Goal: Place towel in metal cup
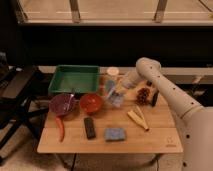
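My gripper [119,90] is over the middle of the wooden table [155,140], just right of the red bowl [91,102]. It is opening to let go of the towel [115,98], a pale grey-blue rumpled cloth that hangs from the fingers just above the tabletop. I cannot make out the metal cup; it may be hidden behind the towel and the gripper. The arm reaches in from the right.
A green tray [75,79] stands at the back left and a clear cup with a white lid [113,72] behind the gripper. A purple bowl [62,104], red chili [61,128], black remote [90,127], blue folded cloth [115,133], wooden tongs [137,119] and a brown cone-like object [144,95] lie around.
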You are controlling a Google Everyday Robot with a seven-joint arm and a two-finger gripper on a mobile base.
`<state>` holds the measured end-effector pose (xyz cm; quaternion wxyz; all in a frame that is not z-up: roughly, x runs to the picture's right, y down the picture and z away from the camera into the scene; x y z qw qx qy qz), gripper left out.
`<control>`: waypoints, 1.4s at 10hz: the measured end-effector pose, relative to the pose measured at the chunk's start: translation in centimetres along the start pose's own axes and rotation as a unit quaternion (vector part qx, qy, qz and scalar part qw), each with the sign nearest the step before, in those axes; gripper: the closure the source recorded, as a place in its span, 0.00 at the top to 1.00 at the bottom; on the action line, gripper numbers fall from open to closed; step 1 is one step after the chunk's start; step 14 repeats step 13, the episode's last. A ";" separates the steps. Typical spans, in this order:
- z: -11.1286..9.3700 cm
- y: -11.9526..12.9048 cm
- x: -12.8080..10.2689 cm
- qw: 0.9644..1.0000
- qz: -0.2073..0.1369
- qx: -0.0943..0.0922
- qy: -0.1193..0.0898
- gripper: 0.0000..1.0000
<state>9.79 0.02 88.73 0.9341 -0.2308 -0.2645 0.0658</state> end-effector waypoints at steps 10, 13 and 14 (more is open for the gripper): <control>-1.0 -1.1 2.3 1.000 0.024 0.013 0.013 0.69; -4.8 -0.2 3.7 0.999 0.027 0.017 0.040 0.69; -4.8 -0.2 3.7 0.999 0.027 0.017 0.040 0.69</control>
